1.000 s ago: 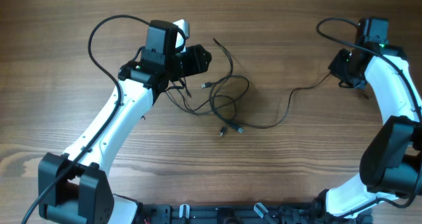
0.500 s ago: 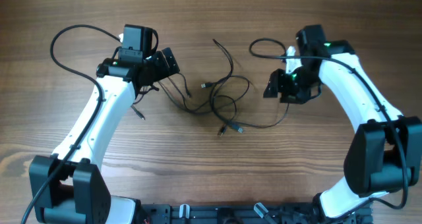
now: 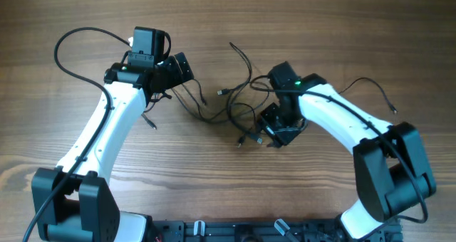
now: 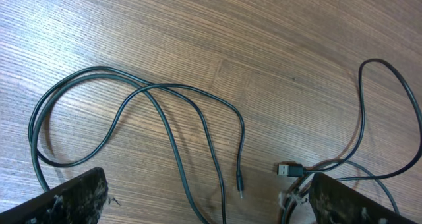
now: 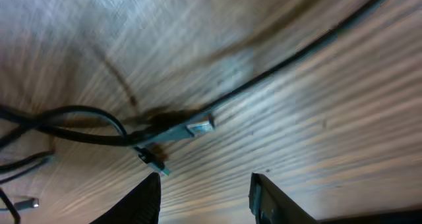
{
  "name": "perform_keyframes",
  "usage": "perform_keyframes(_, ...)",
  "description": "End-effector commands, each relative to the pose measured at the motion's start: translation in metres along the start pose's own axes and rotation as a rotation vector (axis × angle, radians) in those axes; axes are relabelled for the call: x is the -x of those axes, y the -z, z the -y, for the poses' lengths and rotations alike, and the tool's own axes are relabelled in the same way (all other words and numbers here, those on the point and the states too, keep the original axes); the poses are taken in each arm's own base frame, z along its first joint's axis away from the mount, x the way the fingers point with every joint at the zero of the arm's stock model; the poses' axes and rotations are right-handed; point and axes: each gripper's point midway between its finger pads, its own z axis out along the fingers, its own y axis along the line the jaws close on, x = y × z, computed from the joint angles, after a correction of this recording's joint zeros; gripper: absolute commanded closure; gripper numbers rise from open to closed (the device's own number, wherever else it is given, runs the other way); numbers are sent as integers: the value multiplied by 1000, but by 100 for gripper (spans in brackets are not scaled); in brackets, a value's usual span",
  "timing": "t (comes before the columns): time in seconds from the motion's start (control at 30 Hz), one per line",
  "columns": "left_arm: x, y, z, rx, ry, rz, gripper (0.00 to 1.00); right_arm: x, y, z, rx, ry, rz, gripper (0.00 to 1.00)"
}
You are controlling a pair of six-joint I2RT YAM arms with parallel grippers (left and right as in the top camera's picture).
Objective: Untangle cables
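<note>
Thin black cables (image 4: 148,89) with little plugs lie in a messy, loopy pile in the middle of the brown wooden table (image 3: 320,28). They look all tangled, so most of the job is left. The left gripper (image 4: 206,184) is wide open and holds nothing. The right gripper (image 5: 206,196) is open and empty too, just by a silver plug (image 5: 198,127).

2 arms (image 3: 107,128) (image 3: 335,121), 1 table (image 3: 285,14), 1 tangle of cables (image 3: 230,112), number unclear.

tangled cables (image 3: 229,112) lying at middle of bench (image 3: 342,28). left gripper (image 3: 187,70) just beside tangle's left loops. right gripper (image 3: 271,134) over tangle's right part, toward near edge. left jaws wide open, right jaws part open.
</note>
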Motion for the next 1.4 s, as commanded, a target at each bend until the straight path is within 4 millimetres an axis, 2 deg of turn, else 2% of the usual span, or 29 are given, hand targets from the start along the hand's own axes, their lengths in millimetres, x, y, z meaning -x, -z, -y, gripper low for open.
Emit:
perform_keyframes(0.0,2,-2,-4,15,3,5,0,1,-8,8,-43,-173,62,58)
perform_keyframes(0.1,2,-2,-4,15,3,5,0,10,-12,6,-22,-303,125,58)
perform_keyframes(0.17,2,-2,-4,15,3,5,0,18,-14,-2,23,-288,160,55)
perform_keyframes(0.2,2,-2,-4,15,3,5,0,20,-16,-1,24,-312,168,49)
perform_keyframes(0.4,2,-2,-4,15,3,5,0,28,-20,3,30,-329,205,50)
perform_keyframes(0.57,2,-2,-4,15,3,5,0,33,-19,3,34,-324,235,73)
perform_keyframes(0.67,2,-2,-4,15,3,5,0,33,-19,3,34,-324,235,78)
perform_keyframes(0.8,2,-2,-4,15,3,5,0,42,-16,8,19,-326,295,78)
perform_keyframes(0.93,2,-2,-4,15,3,5,0,45,-16,5,23,-280,311,91)
perform_keyframes(1.03,2,-2,-4,15,3,5,0,46,-15,5,16,-214,315,96)
perform_keyframes(1.07,2,-2,-4,15,3,5,0,53,-12,5,11,-178,353,96)
perform_keyframes(1.13,2,-2,-4,15,3,5,0,64,-4,0,15,-92,391,96)
perform_keyframes(1.2,2,-2,-4,15,3,5,0,71,21,-19,57,127,394,96)
perform_keyframes(1.3,2,-2,-4,15,3,5,0,53,82,-60,225,539,359,96)
perform_keyframes(1.33,2,-2,-4,15,3,5,0,45,110,-67,270,603,389,96)
perform_keyframes(1.37,2,-2,-4,15,3,5,0,38,129,-70,298,647,421,96)
